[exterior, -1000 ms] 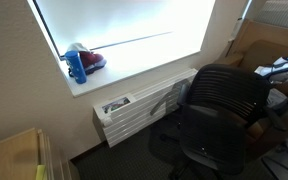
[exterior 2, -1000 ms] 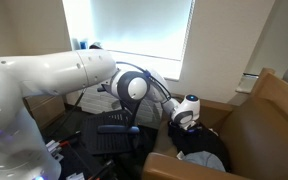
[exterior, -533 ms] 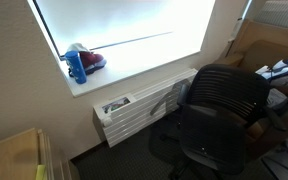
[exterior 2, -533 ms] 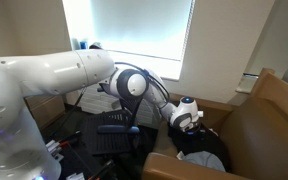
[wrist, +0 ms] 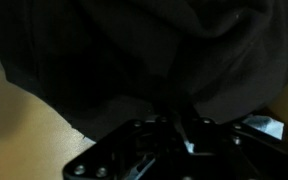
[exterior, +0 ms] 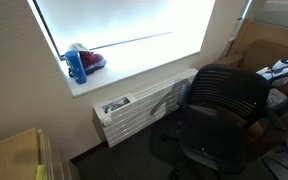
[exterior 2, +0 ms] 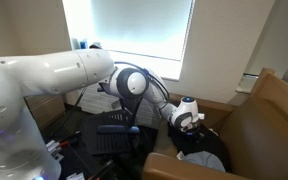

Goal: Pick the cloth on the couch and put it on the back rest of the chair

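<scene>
Cloth [wrist: 134, 50] right at jaws, filling wrist view, couch [wrist: 24, 135] beneath

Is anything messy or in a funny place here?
Yes. The dark cloth lies bunched in a wrinkly heap on the couch seat, not spread flat. The gripper is down on it, jaws closing. Whether it has grabbed the cloth is too dark to tell.

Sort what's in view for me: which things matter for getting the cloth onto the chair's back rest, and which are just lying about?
For the job:
dark cloth
tan couch under it
black chair
tool

Just lying about:
blue bottle and red item on the window sill
white radiator
wooden cabinet
</scene>
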